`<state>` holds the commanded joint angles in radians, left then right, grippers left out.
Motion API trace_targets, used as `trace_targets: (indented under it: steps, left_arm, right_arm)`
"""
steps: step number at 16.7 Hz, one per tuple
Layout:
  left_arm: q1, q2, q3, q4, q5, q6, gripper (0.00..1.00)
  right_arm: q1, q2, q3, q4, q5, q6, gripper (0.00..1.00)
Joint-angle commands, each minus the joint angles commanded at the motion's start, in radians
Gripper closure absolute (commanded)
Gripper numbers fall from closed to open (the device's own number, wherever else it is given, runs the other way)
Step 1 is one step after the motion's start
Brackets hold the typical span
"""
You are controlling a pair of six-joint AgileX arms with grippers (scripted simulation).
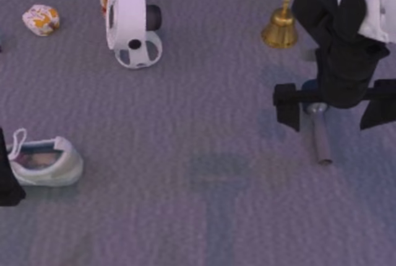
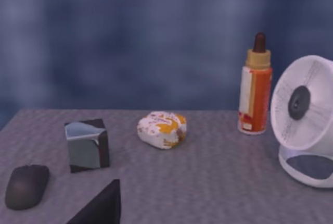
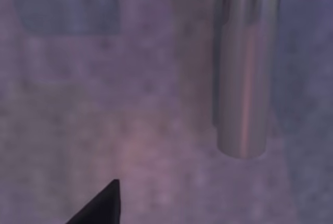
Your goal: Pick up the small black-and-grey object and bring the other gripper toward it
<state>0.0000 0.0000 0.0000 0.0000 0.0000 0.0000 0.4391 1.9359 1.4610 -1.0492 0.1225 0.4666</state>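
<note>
Overhead, right gripper (image 1: 337,108) spread wide, straddling small grey-handled microphone-like stick (image 1: 322,141) lying flat on purple table (image 1: 185,204), right side, below brass bell (image 1: 280,28). Left arm parked at left edge beside white shoe (image 1: 46,162). Right wrist: grey handle (image 3: 243,78) ungrasped.

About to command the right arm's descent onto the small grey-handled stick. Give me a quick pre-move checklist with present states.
1. Right gripper above the small black-and-grey object: ok; it hangs over the head end, the grey handle sticking out towards the table's near edge.
2. Fingers open and either side of it: ok; both fingers spread wide.
3. Object lying flat on the table: ok; the handle looks to rest there.
4. Brass bell clear of the arm: cannot tell; it stands close beside the arm.
5. Left gripper out of the way: ok; at the left edge by the white shoe.
6. Black head visible: not ok; hidden under the gripper.
</note>
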Motion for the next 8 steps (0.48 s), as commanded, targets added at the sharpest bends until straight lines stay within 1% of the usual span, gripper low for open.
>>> trace_targets:
  steps: [4,8]
  left_arm:
    - [0.0,0.0,0.0,0.0,0.0,0.0,0.0]
    - [0.0,0.0,0.0,0.0,0.0,0.0,0.0]
  right_arm:
    - [-0.006,0.006,-0.012,0.018,-0.001,-0.003,0.0]
    - [-0.015,0.071,-0.083,0.157,0.0,-0.015,0.0]
